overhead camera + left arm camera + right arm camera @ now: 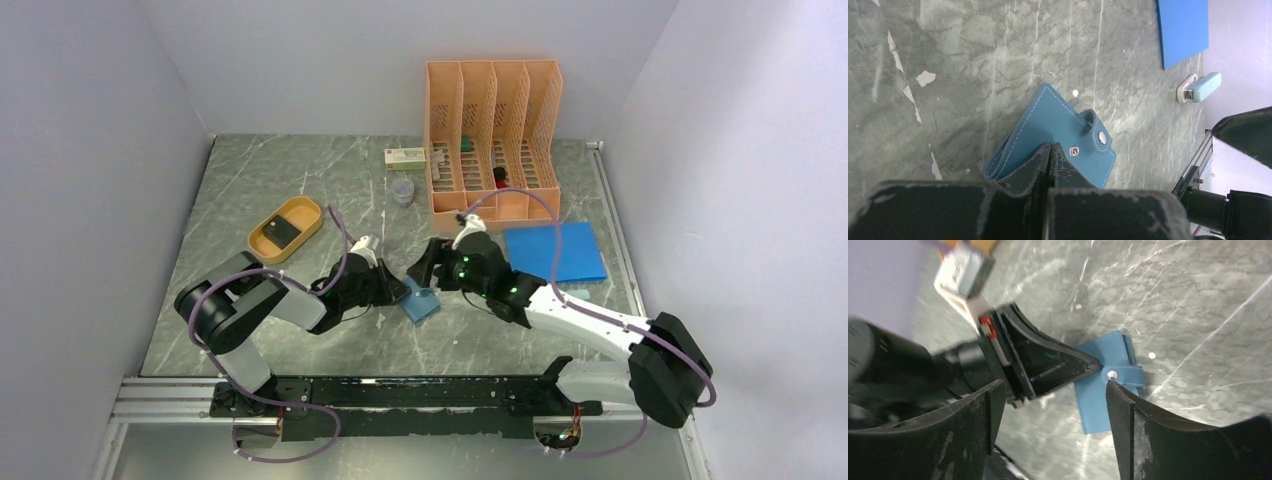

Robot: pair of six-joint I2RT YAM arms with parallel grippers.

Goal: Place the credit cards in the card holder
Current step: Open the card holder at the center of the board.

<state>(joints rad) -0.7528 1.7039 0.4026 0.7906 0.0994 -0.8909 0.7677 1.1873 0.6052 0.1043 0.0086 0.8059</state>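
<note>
A dark credit card (283, 232) lies in the orange tray (262, 240) at far left. The left gripper (1050, 150) is clenched, tips pressed on the teal card holder (1048, 115) at centre; the right gripper (1052, 385) hangs above it, spread wide, empty.

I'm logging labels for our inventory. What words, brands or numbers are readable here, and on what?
Nothing can be read.
On the small box beside the orange file organizer: some print, too small to read.
On the card holder: no lettering visible, only snaps.
On the dark card in the orange tray: no text discernible.
</note>
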